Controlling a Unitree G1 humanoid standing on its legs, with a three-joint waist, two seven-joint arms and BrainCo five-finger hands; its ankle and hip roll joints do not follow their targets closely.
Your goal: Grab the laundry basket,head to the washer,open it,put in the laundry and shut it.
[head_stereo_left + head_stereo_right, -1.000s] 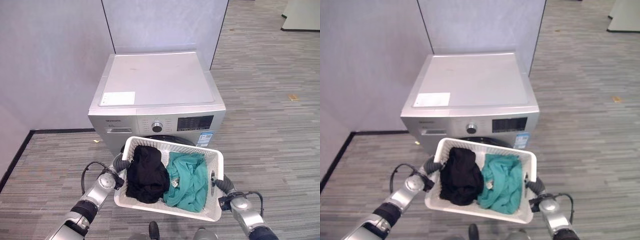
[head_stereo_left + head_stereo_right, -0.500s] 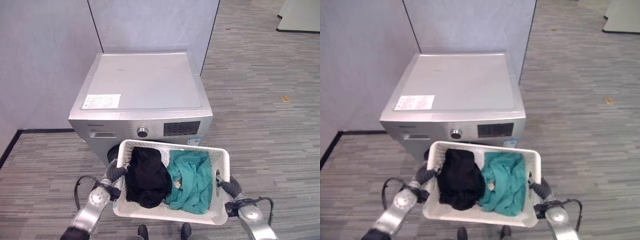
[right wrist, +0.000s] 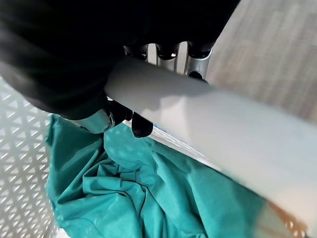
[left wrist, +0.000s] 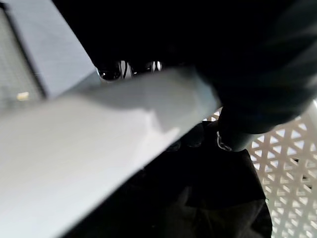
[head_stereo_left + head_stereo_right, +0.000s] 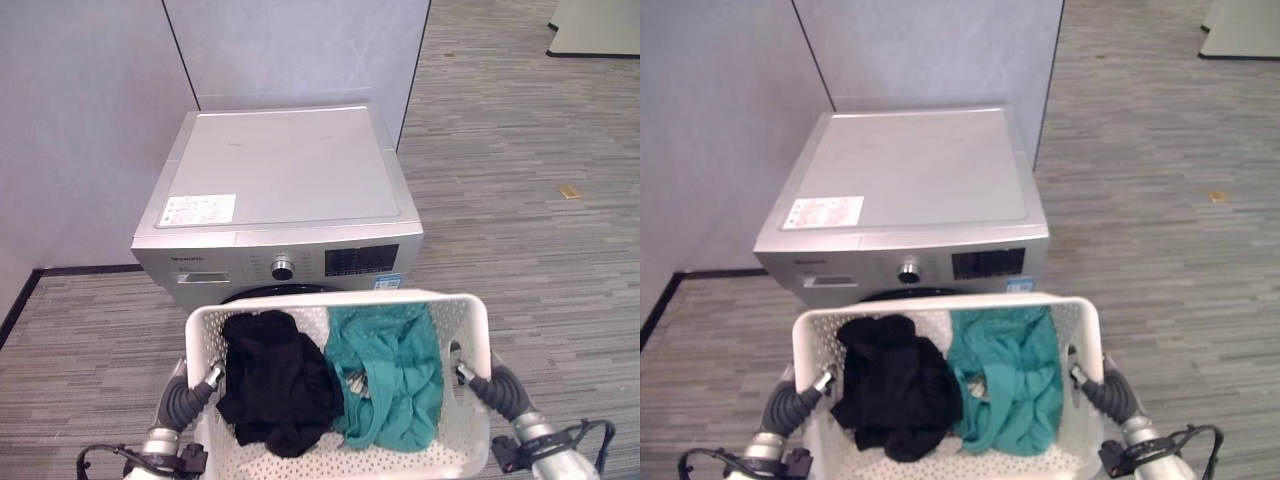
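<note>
The white perforated plastic laundry basket hangs in front of the robot, carried by its two side rims just before the silver front-loading washing machine, whose dark round door is shut and mostly hidden behind the basket's far rim. The left hand has its fingers curled over the left rim, and the right hand is wrapped round the right rim, thumb inside. A crumpled black garment lies in the left half and a teal garment in the right. The risk, as I judge it, is the basket's far rim bumping the washer front, or the basket blocking the door's swing, since both hands are occupied and it must be set down first.
</note>
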